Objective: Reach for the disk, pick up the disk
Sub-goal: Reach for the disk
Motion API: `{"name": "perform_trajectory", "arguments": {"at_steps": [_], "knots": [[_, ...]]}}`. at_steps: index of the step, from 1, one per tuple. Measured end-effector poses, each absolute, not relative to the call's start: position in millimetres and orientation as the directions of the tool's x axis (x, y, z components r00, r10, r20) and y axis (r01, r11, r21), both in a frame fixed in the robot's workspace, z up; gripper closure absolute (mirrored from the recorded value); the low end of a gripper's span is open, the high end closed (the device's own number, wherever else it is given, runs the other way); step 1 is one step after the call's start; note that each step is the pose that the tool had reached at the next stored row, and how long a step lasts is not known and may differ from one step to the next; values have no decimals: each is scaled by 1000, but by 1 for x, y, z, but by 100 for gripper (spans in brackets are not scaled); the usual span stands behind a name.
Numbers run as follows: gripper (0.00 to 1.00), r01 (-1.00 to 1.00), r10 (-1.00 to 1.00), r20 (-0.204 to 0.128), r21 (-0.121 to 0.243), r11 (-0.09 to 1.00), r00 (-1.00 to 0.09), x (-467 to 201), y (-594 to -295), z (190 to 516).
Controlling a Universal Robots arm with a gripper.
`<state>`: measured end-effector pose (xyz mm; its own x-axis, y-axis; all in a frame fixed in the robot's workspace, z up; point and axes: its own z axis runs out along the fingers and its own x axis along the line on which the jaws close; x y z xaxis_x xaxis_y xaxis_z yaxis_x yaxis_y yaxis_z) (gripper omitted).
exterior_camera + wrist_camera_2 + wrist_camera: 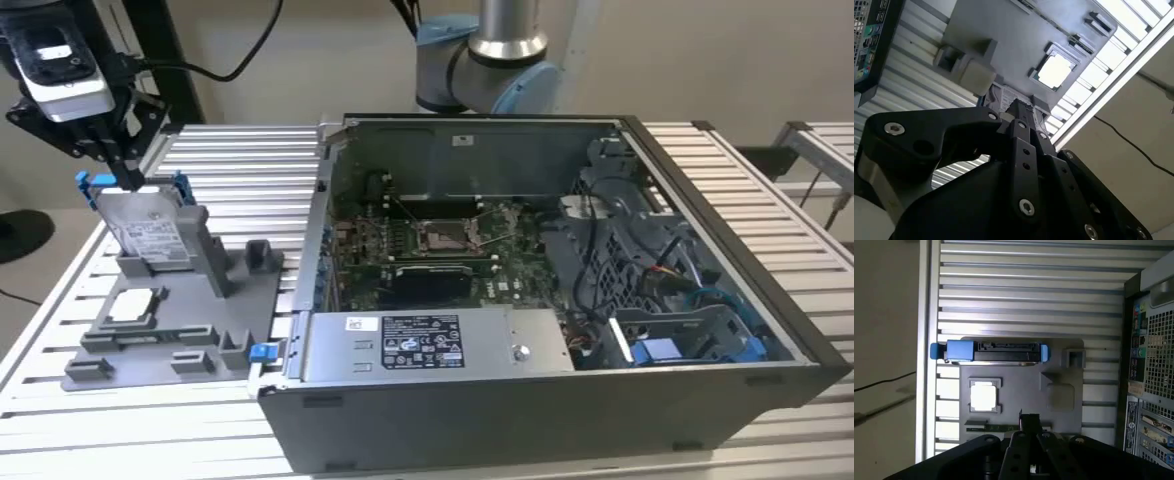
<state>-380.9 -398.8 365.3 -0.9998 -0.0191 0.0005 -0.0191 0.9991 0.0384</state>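
The pincer (127,178) looks pinched narrow with nothing in it, hovering right at the top edge of the disk (150,228). The disk stands upright in the grey tray (200,335) on the counter (247,160), to the exterior view's left of the open PC case (534,410). So the reach looks pretty much done, but the pick-up isn't. As for writing, the disk has a white label and there's a sticker (420,343) inside the case, both too tiny to read.
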Motion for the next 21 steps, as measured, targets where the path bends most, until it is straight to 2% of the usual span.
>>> {"name": "perform_trajectory", "arguments": {"at_steps": [4,11,21], "knots": [[100,-19,-19,1,38,999,-1000,-381,-394,365],[100,-19,-19,0,38,999,-1000,-381,-363,365],[100,-19,-19,0,38,999,-1000,-422,-335,362]]}}
